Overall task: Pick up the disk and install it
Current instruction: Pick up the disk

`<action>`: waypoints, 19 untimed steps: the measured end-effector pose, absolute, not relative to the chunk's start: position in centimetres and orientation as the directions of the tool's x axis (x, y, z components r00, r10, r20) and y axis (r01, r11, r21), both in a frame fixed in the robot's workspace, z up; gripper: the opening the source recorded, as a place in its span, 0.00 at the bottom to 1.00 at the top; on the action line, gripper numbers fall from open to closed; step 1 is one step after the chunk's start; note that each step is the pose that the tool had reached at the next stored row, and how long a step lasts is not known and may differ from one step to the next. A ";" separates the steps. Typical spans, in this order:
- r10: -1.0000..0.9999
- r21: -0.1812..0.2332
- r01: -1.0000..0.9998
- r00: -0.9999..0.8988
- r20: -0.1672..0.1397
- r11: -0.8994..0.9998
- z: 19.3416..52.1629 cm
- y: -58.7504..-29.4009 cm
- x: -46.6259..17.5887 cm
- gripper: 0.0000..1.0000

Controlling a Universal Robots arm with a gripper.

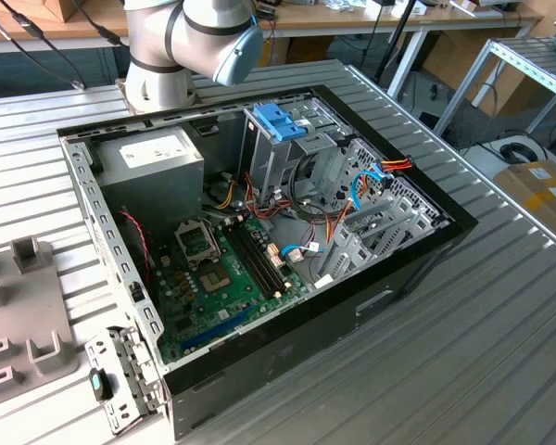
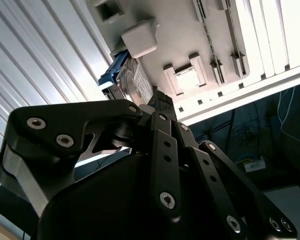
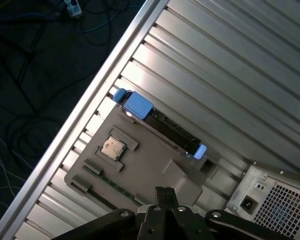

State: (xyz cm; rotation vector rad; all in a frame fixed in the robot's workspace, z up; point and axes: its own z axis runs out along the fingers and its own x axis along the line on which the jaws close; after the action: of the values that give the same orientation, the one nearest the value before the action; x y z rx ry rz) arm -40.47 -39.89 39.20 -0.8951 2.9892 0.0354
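arm looks down over grey holder [image 3: 145, 170] on ribbed surface [image 3: 230, 60]. pincer [image 3: 164, 193] tips together, empty. disk [image 3: 162, 127] stands on edge in holder slot, apart frm pincer.

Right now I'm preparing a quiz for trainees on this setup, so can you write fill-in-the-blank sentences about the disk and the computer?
1. The disk is framed along its edges in ___ plastic.
2. The disk stands in the grey fixture, apart from the gripper and outside the computer ___.
3. The case lies with its side open, showing a ___ motherboard.
Missing words: blue; case; green.
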 end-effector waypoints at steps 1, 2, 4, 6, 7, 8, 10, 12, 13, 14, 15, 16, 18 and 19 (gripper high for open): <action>-0.553 0.016 -0.553 -0.833 -0.027 0.833 39.2 -39.9 -40.5 0.11; -0.559 0.016 -0.559 -0.829 -0.027 0.829 39.2 -39.9 -40.5 0.11; -0.570 0.016 -0.571 -0.821 -0.027 0.821 39.2 -39.9 -40.5 0.11; -0.577 0.016 -0.578 -0.816 -0.027 0.816 39.2 -39.9 -40.5 0.11; -0.581 0.016 -0.581 -0.813 -0.027 0.813 39.2 -39.9 -40.5 0.11; -0.585 0.016 -0.585 -0.811 -0.027 0.811 39.2 -39.9 -40.5 0.11; -0.593 0.016 -0.593 -0.805 -0.027 0.805 39.2 -39.9 -40.5 0.11; -0.600 0.016 -0.600 -0.800 -0.027 0.800 39.2 -39.9 -40.5 0.11; -0.604 0.016 -0.604 -0.797 -0.027 0.797 39.2 -39.9 -40.5 0.11; -0.608 0.016 -0.609 -0.793 -0.027 0.793 39.2 -39.9 -40.5 0.11; -0.612 0.016 -0.612 -0.790 -0.027 0.790 39.2 -39.9 -40.5 0.11; -0.619 0.016 -0.619 -0.785 -0.027 0.785 39.2 -39.9 -40.5 0.11; -0.632 0.016 -0.632 -0.775 -0.027 0.775 39.2 -39.9 -40.5 0.11; -0.635 0.016 -0.636 -0.772 -0.027 0.772 39.2 -39.9 -40.5 0.11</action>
State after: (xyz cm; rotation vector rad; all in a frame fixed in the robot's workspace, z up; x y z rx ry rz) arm -40.47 -39.89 39.20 -1.0541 2.9383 0.0371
